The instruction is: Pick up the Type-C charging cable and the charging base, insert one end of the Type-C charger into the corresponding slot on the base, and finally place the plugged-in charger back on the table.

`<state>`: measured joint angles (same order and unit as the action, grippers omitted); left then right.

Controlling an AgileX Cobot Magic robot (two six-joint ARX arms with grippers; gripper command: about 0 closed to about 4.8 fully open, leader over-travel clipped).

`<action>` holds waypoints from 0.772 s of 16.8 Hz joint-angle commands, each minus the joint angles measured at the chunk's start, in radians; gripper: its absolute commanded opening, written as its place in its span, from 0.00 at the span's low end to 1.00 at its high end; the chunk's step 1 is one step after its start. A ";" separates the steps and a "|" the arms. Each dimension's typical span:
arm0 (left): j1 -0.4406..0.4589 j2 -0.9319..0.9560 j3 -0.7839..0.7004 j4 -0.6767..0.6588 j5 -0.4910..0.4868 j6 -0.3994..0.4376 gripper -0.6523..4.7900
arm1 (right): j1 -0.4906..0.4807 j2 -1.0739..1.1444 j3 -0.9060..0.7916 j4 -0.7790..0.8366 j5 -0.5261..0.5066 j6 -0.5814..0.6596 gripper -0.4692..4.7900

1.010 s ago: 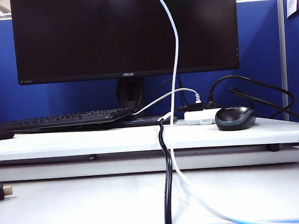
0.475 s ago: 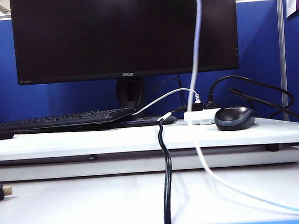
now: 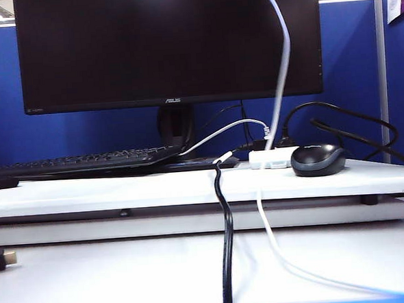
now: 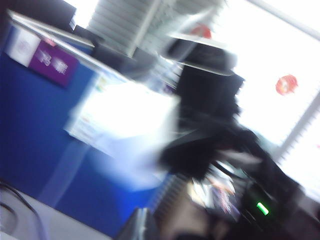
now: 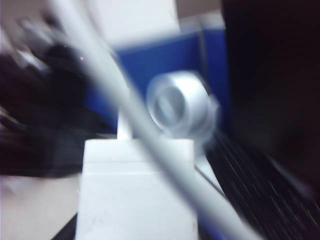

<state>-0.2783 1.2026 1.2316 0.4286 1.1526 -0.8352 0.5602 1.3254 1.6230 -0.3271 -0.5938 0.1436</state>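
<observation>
Hanging across the exterior view, the Type-C charging cable (image 3: 283,57) shows alone; right wrist view adds the charging base (image 5: 137,195). Left gripper clenched, fingertips visible at the left wrist view's bottom edge; right gripper's state unclear.

Exterior cam sits low at tabletop (image 3: 122,191) level, facing the monitor (image 3: 168,44) head-on, close. Left wrist cam blurred, tilted up toward the blue partition (image 4: 30,130) and ceiling. Right wrist cam very close on the charging base (image 5: 135,195) and Type-C charging cable (image 5: 125,105); shares cable, keyboard (image 5: 255,190) and partition with exterior.
</observation>
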 commanded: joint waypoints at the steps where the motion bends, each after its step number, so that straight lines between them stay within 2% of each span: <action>1: 0.006 -0.011 0.003 0.033 0.010 -0.035 0.20 | 0.003 0.053 0.003 -0.072 0.033 -0.044 0.08; 6: 0.026 -0.029 0.008 0.037 0.006 -0.044 0.11 | 0.003 0.190 0.003 -0.183 0.083 -0.084 0.08; 9: 0.050 -0.058 0.015 0.038 -0.123 -0.032 0.11 | 0.009 0.312 0.003 -0.195 0.077 -0.117 0.08; 13: 0.084 -0.084 0.015 0.031 -0.283 -0.023 0.11 | 0.046 0.414 0.003 -0.222 0.145 -0.185 0.08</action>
<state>-0.1940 1.1271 1.2427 0.4519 0.9199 -0.8680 0.5941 1.7302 1.6207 -0.5568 -0.4728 -0.0151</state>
